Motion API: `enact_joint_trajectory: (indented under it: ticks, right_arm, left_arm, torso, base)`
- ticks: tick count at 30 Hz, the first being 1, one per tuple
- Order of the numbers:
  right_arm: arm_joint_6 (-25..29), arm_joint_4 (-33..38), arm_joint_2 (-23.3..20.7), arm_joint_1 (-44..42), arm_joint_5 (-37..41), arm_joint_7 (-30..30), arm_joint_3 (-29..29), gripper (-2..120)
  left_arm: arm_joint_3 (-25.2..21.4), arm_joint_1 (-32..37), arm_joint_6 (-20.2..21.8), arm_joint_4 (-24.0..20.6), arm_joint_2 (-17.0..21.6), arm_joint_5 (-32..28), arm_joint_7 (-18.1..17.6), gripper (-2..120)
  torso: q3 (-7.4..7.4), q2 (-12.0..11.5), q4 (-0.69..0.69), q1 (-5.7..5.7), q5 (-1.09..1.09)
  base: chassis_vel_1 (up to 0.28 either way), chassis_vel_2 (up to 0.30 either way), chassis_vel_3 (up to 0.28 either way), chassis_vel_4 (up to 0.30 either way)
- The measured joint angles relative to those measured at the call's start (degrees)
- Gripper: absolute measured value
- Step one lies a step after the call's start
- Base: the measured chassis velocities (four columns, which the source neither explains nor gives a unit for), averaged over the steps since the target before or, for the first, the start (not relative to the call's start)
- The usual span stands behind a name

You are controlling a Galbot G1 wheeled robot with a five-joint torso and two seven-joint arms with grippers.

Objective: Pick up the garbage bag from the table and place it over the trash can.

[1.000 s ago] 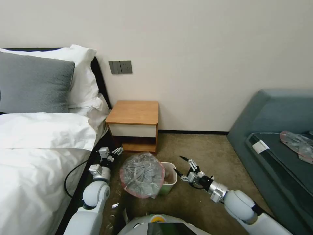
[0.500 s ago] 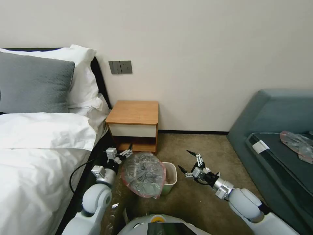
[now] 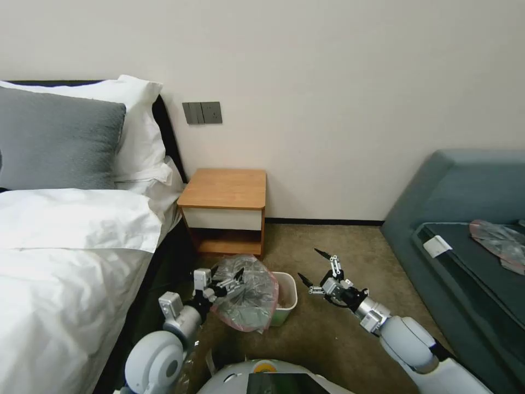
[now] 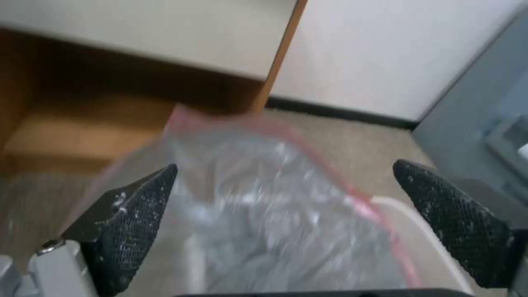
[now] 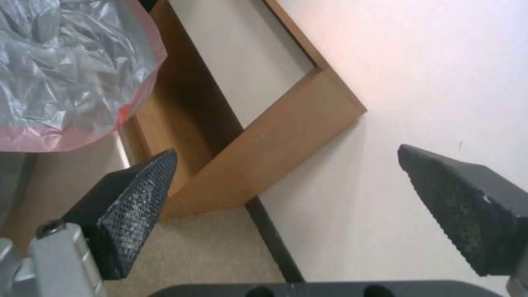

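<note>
Head view showed the thin, wrinkly, translucent grey plastic garbage bag with its pinkish-red rim (image 3: 249, 293) draped over the left part of the small cream-rimmed rectangular plastic trash can (image 3: 284, 298), which stood on the carpet in front of the orange-brown wooden nightstand table (image 3: 225, 189). The left gripper (image 3: 232, 280) sat against the bag's left edge, fingers spread and gripping nothing; in the left wrist view the bag (image 4: 264, 206) lay straight ahead between them. The right gripper (image 3: 317, 269), also released, hovered just right of the can, apart from it. Compared with a second earlier, the left gripper had moved rightward to the bag, while the right had drawn slightly away.
</note>
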Motion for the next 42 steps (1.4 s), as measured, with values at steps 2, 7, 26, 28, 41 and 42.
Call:
enact_joint_trajectory:
  ticks: [2, 7, 26, 28, 41, 42]
  right_arm:
    - [0.1, -0.1, 0.1, 0.1, 0.1, 0.0, 0.0, 100]
    - [0.2, -0.3, 0.4, 0.2, 0.3, 0.0, -0.2, 100]
    - [0.4, -1.0, 1.4, 0.1, 0.3, 0.0, -0.2, 100]
    - [0.5, -1.0, 1.6, -0.1, 0.2, 0.0, -0.2, 100]
    - [1.0, -0.2, 2.2, -1.1, 0.1, 0.0, 0.4, 100]
    - [1.0, -0.1, 2.2, -1.1, 0.1, 0.0, 0.5, 100]
  left_arm:
    - [0.4, 0.1, -0.4, 1.2, -0.5, 0.7, -0.4, 100]
    - [1.2, -0.4, -2.3, 4.9, -1.4, 4.0, -1.6, 98]
    - [1.5, -3.7, 2.7, 9.9, -3.4, 2.5, -4.8, 91]
    - [1.5, -4.1, 3.4, 10.4, -3.7, 2.6, -4.9, 84]
    - [1.8, -5.2, 4.5, 13.9, -4.2, 4.8, -3.2, 37]
    - [1.8, -5.2, 4.5, 14.1, -4.3, 5.2, -2.9, 32]
  torso:
    - [0.00, 0.0, 0.00, 0.00, 0.00]
    - [0.00, 0.0, 0.00, 0.00, 0.00]
    - [0.00, 0.0, -0.01, 0.01, 0.00]
    - [0.00, 0.0, -0.01, 0.01, 0.00]
    - [0.00, 0.0, -0.01, 0.01, 0.00]
    - [0.00, 0.0, -0.01, 0.01, 0.01]
  base:
    - [0.000, 0.000, 0.000, 0.000]
    - [0.000, 0.000, 0.000, 0.000]
    - [0.000, 0.000, 0.000, 0.000]
    - [0.000, 0.000, 0.000, 0.000]
    - [0.000, 0.000, 0.000, 0.000]
    - [0.000, 0.000, 0.000, 0.000]
